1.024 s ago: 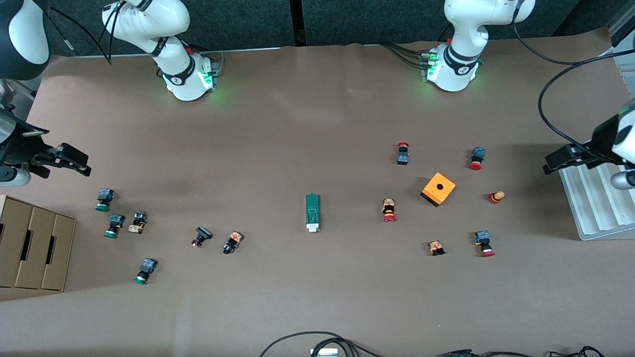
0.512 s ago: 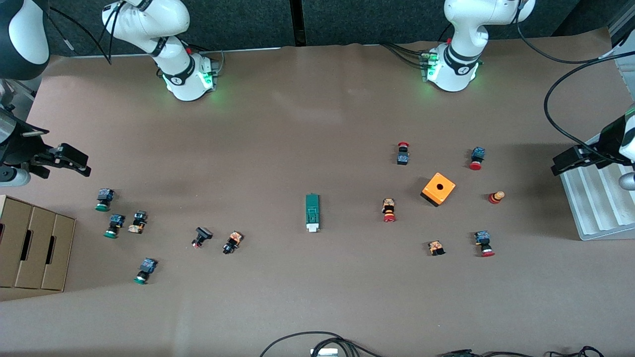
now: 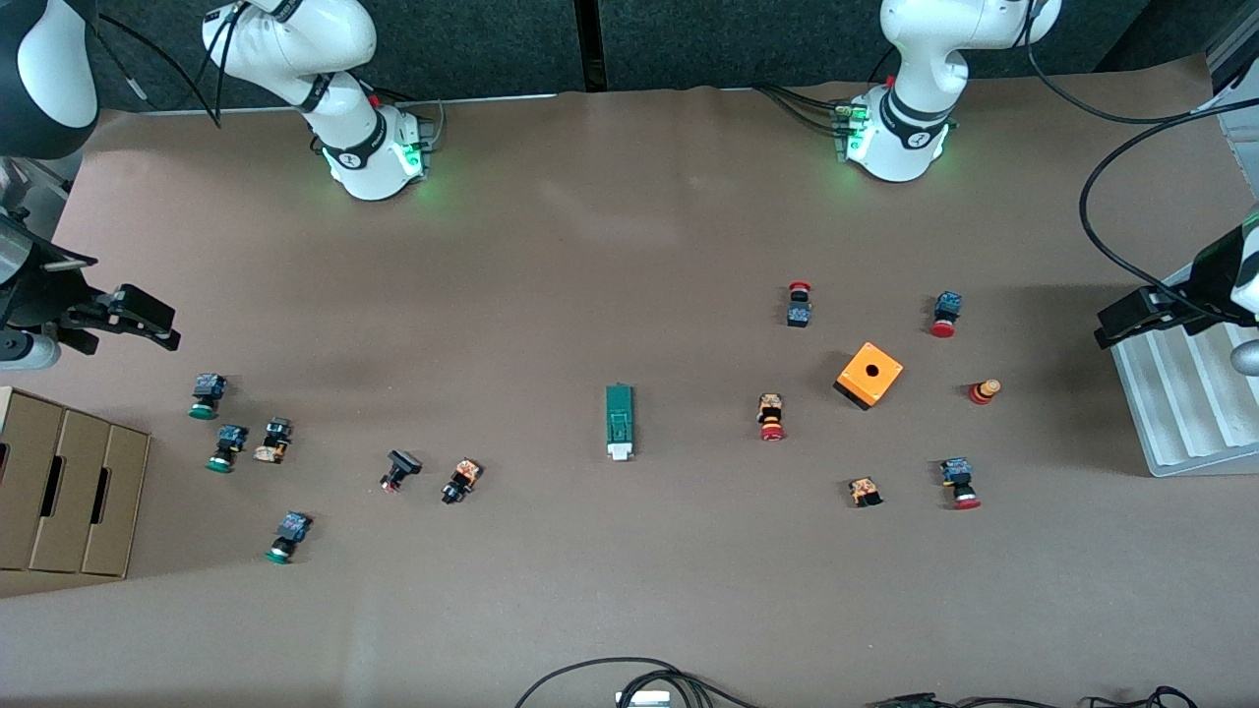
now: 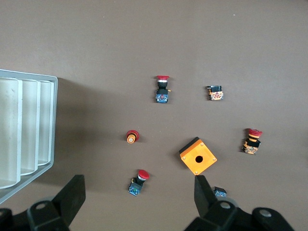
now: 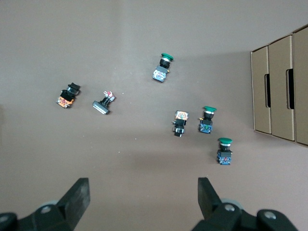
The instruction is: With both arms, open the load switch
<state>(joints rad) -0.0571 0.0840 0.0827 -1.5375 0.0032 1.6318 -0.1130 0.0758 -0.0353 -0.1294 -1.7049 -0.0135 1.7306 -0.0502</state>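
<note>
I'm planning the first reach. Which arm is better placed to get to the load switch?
Neither clearly. The load switch lies mid-table; the left gripper and the right gripper hover open at their own table ends, about equally far away.

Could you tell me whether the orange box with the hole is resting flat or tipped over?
Flat: the orange box sits squarely on the table, hole facing up.

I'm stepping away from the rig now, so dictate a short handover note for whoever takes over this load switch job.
Left claw: open, empty, up over the grey ribbed tray at its end of the table.
Right claw: open, empty, up near the cardboard boxes at its end.
Load switch: lying mid-table, white slider end toward the front camera, untouched.
Done: nothing yet.
Left: bring both claws to the switch, hold the body with one, and open it with the other.
</note>
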